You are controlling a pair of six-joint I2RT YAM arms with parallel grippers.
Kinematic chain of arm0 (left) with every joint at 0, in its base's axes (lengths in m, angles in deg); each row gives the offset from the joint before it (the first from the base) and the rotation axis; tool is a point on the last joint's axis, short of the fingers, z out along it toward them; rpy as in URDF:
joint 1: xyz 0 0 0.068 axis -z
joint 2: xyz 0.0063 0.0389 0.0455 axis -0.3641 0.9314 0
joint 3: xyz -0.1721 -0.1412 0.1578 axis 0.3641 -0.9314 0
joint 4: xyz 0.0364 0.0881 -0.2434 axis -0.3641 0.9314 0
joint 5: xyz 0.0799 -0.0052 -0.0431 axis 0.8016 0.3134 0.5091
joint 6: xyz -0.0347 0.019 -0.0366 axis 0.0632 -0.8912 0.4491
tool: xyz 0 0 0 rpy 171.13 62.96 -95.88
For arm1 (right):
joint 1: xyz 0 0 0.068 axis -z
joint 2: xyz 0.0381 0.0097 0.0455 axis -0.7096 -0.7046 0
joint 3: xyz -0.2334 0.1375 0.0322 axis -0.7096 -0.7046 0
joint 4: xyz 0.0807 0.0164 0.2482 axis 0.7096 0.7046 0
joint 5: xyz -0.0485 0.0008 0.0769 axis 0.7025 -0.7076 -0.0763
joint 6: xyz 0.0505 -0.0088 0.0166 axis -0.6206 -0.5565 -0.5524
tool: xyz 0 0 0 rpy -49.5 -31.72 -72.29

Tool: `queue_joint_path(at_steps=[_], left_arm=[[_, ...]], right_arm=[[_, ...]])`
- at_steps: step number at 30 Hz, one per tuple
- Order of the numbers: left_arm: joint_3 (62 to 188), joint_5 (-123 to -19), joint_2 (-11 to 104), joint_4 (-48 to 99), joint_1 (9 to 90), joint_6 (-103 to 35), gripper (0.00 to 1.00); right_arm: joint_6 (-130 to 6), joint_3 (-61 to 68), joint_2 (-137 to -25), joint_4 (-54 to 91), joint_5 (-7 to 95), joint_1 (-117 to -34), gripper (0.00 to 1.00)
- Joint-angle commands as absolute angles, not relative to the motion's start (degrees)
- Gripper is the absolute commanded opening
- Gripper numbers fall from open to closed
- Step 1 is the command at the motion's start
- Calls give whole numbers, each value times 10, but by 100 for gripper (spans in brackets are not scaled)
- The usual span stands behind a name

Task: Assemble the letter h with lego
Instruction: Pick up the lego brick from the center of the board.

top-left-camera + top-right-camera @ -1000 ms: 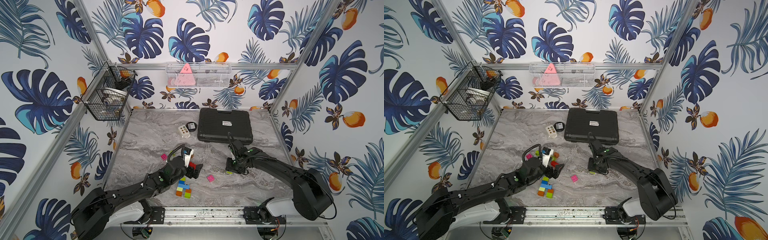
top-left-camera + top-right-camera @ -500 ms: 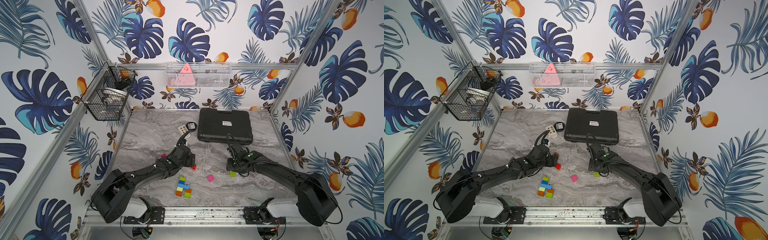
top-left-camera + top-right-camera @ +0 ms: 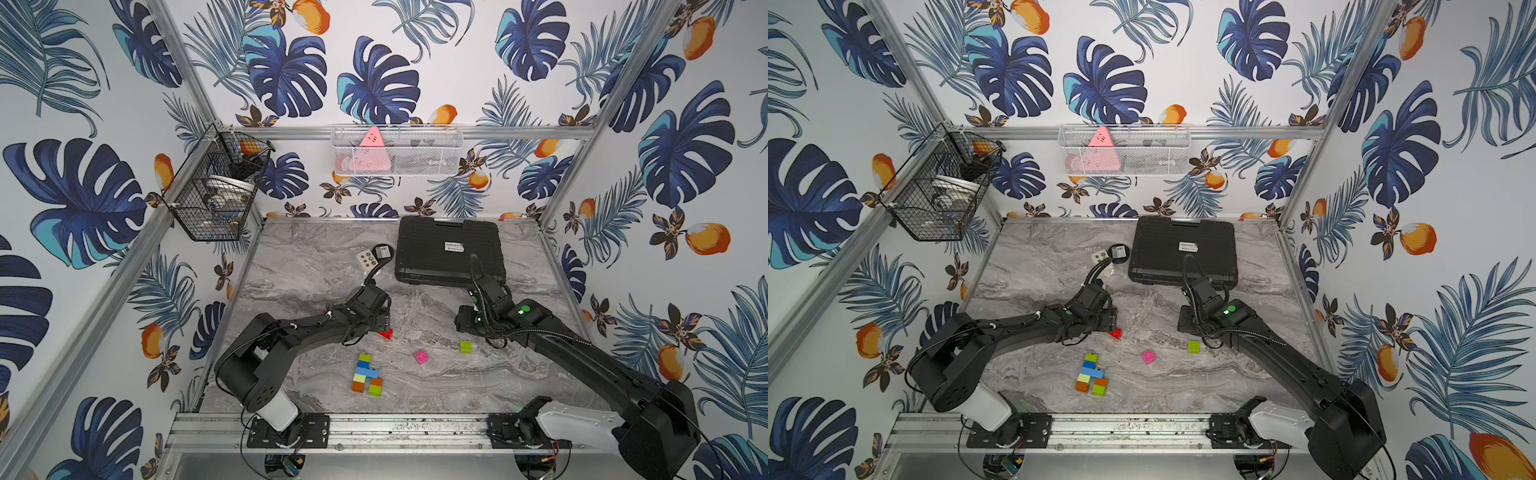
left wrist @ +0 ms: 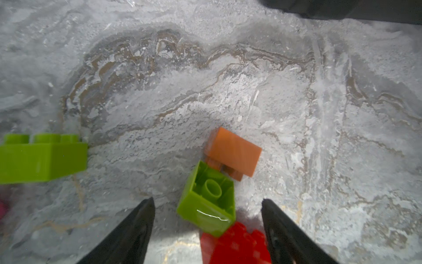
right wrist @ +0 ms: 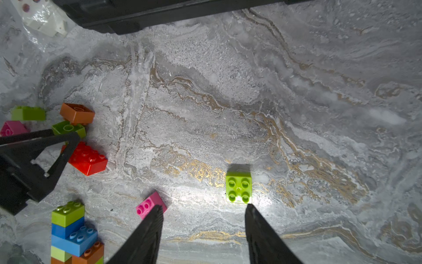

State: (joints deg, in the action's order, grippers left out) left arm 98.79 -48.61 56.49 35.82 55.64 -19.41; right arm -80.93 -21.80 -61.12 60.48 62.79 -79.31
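Note:
Low over a loose pile, my left gripper [image 4: 206,202] stands open. A lime brick [image 4: 207,201] lies upside down between its fingers untouched, against a red brick [image 4: 235,244] and an orange brick [image 4: 233,152]. My right gripper [image 5: 204,207] is open and empty, raised above the table. A lime brick [image 5: 238,187] sits studs up just beyond one fingertip, and a pink brick [image 5: 148,205] lies by the other. The joined stack of lime, blue and orange bricks [image 3: 365,376] lies flat near the front. In both top views the left arm hides most of the pile.
A black case [image 3: 449,251] lies at the back, with a white dotted card [image 3: 366,259] and a small round black item [image 3: 382,251] to its left. A black wire basket [image 3: 216,191] and a white basket [image 3: 397,149] hang on the walls.
My right gripper opened, let the lime brick down on the table and drew back from it. My left arm reached out and down to the pile by the red brick, its jaws narrowing.

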Motion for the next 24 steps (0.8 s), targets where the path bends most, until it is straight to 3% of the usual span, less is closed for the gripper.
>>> queue_joint_path(at_steps=[1,9,21,24], left_arm=[[1001,-504,590,357,550,-189,72],[1011,-506,605,352,546,-202,44],[961,-562,496,327,546,-219,39],[940,-600,438,309,547,-235,39]], right_arm=[[-815,-220,-613,610,609,-793,60],[-814,-209,-610,615,605,-794,60],[-791,-205,-608,624,588,-794,60],[-770,-206,-604,603,533,-794,60]])
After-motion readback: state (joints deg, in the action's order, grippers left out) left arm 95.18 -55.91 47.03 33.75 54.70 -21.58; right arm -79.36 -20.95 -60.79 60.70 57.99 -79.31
